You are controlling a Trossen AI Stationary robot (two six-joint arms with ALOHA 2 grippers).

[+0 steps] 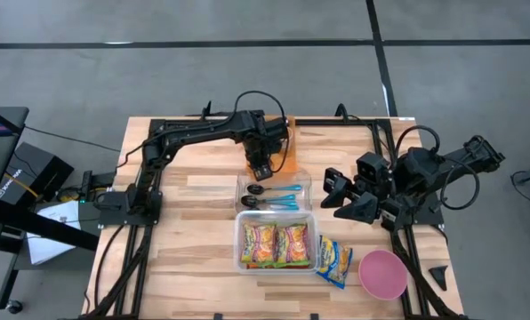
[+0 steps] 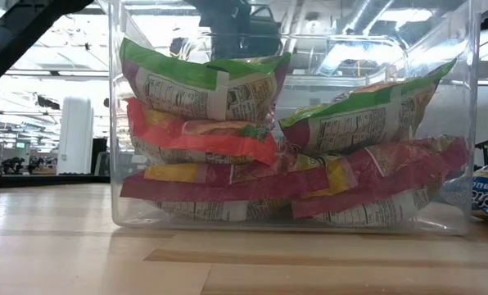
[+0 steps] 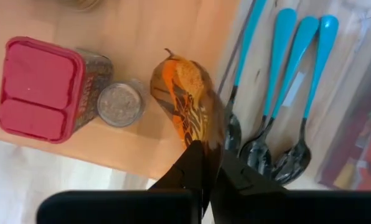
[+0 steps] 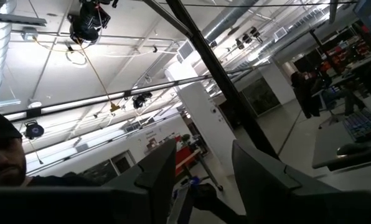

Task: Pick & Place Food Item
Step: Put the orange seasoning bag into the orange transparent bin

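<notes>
My left gripper (image 1: pixel 260 166) is over the far middle of the table, shut on a small orange and brown food packet (image 3: pixel 184 93). Below it are a clear tray (image 1: pixel 274 191) of blue-handled spoons (image 3: pixel 285 68) and, on the other side, a red-lidded jar (image 3: pixel 42 87) and a small grey-topped jar (image 3: pixel 120 103). A clear bin (image 1: pixel 244 218) near the front holds several snack packets (image 2: pixel 203 82). My right gripper (image 4: pixel 204 168) waits open and empty at the table's right (image 1: pixel 349 200), pointing up at the ceiling. My left gripper pinches one end of the orange packet (image 3: pixel 201 134) between its two fingers (image 3: pixel 188 165). The fingers come from above, pointing down. The packet hangs below the fingers, its free end (image 3: pixel 173 62) away from them; whether it touches the table I cannot tell.
An orange tray (image 1: pixel 290 142) stands at the far edge beside my left gripper. One blue and yellow packet (image 1: pixel 333 262) and a pink bowl (image 1: pixel 382 273) lie at the front right. A person shows at the edge of the right wrist view (image 4: pixel 2 155).
</notes>
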